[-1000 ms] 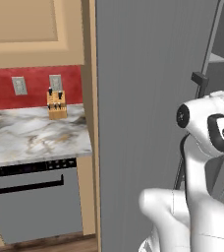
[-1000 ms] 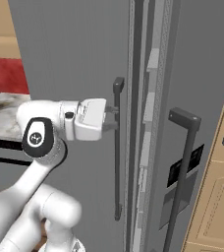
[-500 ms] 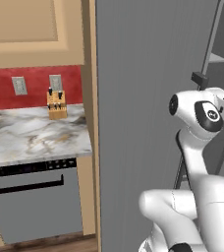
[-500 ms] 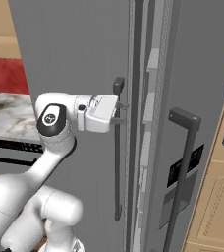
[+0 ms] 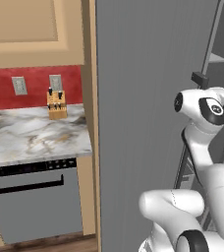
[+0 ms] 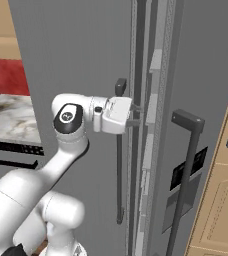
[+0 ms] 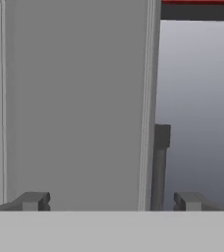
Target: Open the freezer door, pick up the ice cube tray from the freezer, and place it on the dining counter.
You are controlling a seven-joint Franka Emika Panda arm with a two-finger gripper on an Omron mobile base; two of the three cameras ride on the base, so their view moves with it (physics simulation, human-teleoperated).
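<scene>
The freezer door [image 5: 148,98] is a tall matte grey panel that stands slightly ajar. Its thin black vertical handle [image 6: 119,170] runs down near its right edge. My gripper [image 6: 137,114] is at upper handle height, with its fingertips reaching past the bar to the door's edge and the dark gap beside it. In the hand view the gripper [image 7: 111,201] is open, its tips wide apart. The door's edge [image 7: 148,98] and the handle [image 7: 159,167] stand ahead between them, and nothing is held. The ice cube tray is hidden, and the dining counter is out of view.
A second grey door with its own black handle [image 6: 186,165] stands right of the gap, next to a tan cabinet [image 6: 221,200]. On the left are a marble worktop [image 5: 30,133] with a knife block [image 5: 56,104], a red backsplash, and a dishwasher front [image 5: 30,202].
The arm has stretched forward, carrying the gripper to the right past the handle bar toward the door's edge. The door itself has not visibly moved.
</scene>
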